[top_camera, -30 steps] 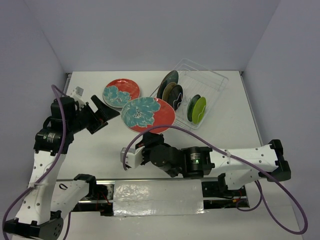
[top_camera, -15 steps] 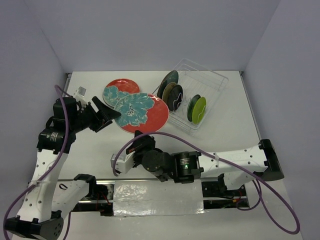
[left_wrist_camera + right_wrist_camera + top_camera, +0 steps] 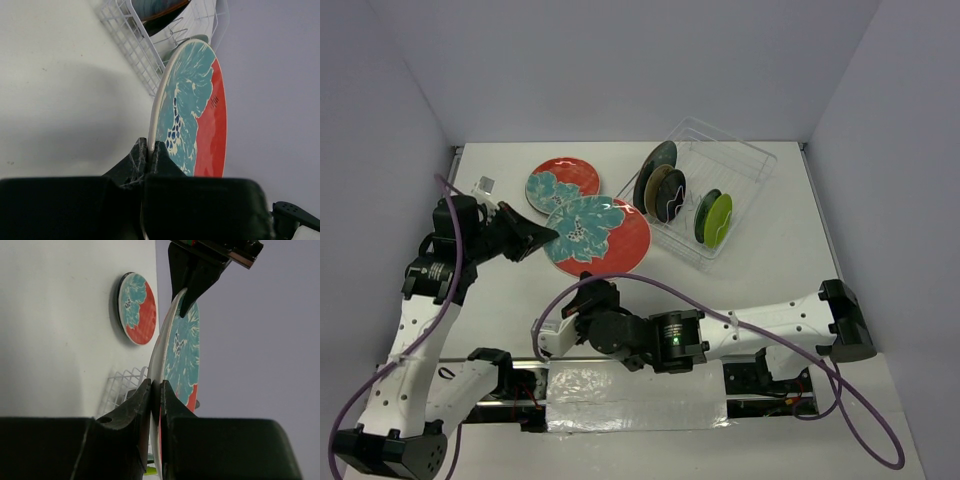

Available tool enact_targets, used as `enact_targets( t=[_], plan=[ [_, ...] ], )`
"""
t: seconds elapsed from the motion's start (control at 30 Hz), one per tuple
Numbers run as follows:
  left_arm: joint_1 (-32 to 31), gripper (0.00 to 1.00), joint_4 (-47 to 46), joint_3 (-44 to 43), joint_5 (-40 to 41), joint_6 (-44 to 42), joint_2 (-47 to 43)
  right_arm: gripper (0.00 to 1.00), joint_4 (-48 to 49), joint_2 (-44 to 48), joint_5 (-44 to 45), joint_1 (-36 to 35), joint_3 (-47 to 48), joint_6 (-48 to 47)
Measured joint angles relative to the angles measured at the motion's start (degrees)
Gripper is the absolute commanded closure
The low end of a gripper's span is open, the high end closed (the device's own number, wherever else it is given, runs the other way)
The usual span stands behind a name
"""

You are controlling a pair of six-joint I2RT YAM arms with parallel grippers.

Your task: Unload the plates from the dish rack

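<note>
Plate [image 3: 597, 235] rims in left tool [image 3: 151, 145], right tool [image 3: 155, 385]

Reaches forward and rightward with the left arm, elbow bent, left claw [image 3: 148, 148] pinched tight on the left rim of the large plate [image 3: 600, 235]. Stretches the right arm low and leftward along the near tabletop edge, right claw [image 3: 156, 388] nipped onto the same plate's near rim.
</note>
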State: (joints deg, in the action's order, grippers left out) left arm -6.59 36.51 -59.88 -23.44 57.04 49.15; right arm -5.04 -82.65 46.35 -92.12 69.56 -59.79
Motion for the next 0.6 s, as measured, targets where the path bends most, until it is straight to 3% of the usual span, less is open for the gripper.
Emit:
enact_targets(
  t=[0.07, 0.1, 0.13, 0.17, 0.27, 0.47, 0.6],
  plan=[
    [0.0, 1.00, -0.7, 1.3, 0.8, 0.8, -1.4, 1.00, 0.7, 0.1, -0.2, 0.1, -0.5, 1.3],
    [0.0, 1.00, -0.7, 1.7, 1.4, 1.0, -2.2, 0.91, 1.1, 0.3, -0.5, 0.1, -1.0, 2.1],
    [0.0, 1.00, -0.7, 2.1, 2.2, 1.3, -3.1, 0.82, 1.7, 0.6, -1.0, 0.2, -1.5, 2.9],
    [0.0, 1.00, -0.5, 2.5, 3.2, 1.7, -4.2, 0.52, 2.3, 1.1, -1.7, 0.5, -2.1, 4.0],
    [-0.3, 1.00, 0.0, 3.3, 6.7, 1.4, -7.5, 0.25, 3.0, 4.2, -2.9, 1.0, -3.8, 6.9],
    [-0.3, 1.00, 1.9, 3.6, 15.1, 3.4, -11.5, 0.04, 4.6, 14.8, -4.3, 2.0, -8.0, 14.6],
    [-0.3, 1.00, 4.1, 3.5, 22.9, 3.6, -10.9, 0.00, 4.1, 22.4, -3.5, 2.0, -9.3, 19.8]
  ],
)
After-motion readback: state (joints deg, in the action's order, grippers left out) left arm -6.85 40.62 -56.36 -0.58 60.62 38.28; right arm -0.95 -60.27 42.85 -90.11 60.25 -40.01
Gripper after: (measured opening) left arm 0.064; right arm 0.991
